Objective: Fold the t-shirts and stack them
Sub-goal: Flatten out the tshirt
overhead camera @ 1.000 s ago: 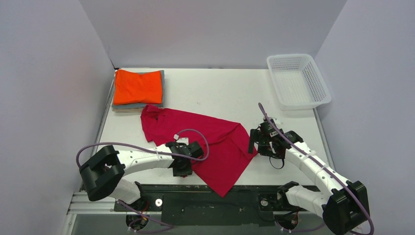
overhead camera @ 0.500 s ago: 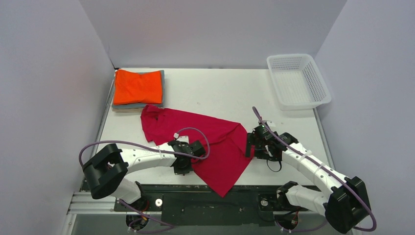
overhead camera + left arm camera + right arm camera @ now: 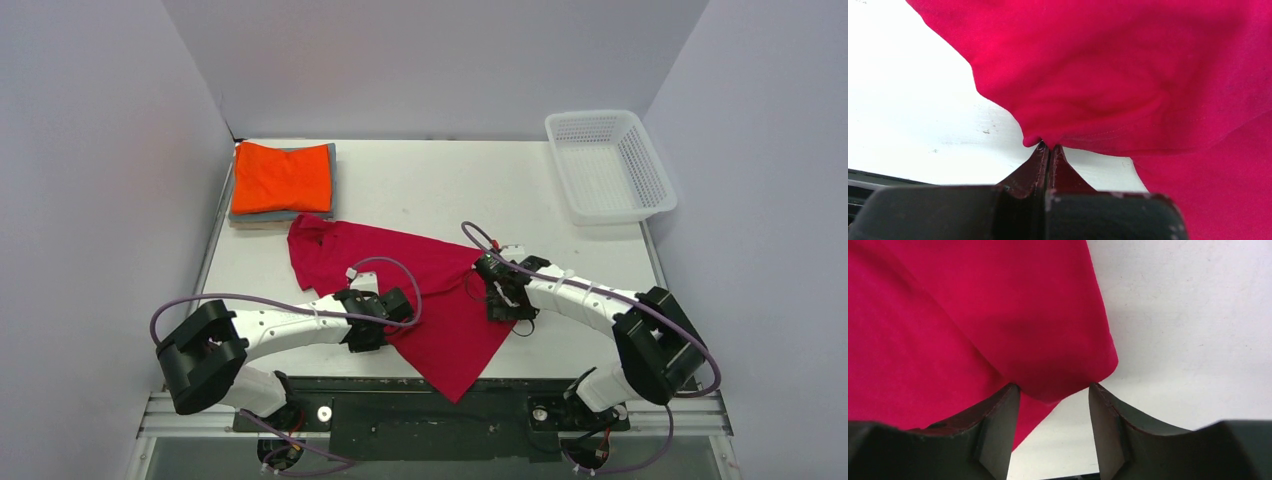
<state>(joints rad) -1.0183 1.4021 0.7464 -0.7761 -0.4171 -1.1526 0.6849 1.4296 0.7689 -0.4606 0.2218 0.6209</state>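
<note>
A large crimson-red t-shirt (image 3: pixel 420 280) lies crumpled across the middle of the white table, one corner hanging over the near edge. My left gripper (image 3: pixel 368 333) is shut on the shirt's near left edge; the left wrist view shows the fingertips (image 3: pixel 1049 148) pinching a fold of red cloth (image 3: pixel 1128 85). My right gripper (image 3: pixel 498 296) is open at the shirt's right corner; in the right wrist view that corner (image 3: pixel 1068 375) lies between the spread fingers (image 3: pixel 998 415). An orange folded tee (image 3: pixel 282 177) tops a stack with grey-blue and beige ones at the far left.
A white mesh basket (image 3: pixel 609 166) stands at the far right corner. Purple-grey walls close in the table on three sides. A black rail (image 3: pixel 420 400) runs along the near edge between the arm bases.
My right arm has swung left and reached the shirt's right corner, which now sits between its open fingers. My left gripper has stayed shut on the shirt's edge, shifting slightly.
</note>
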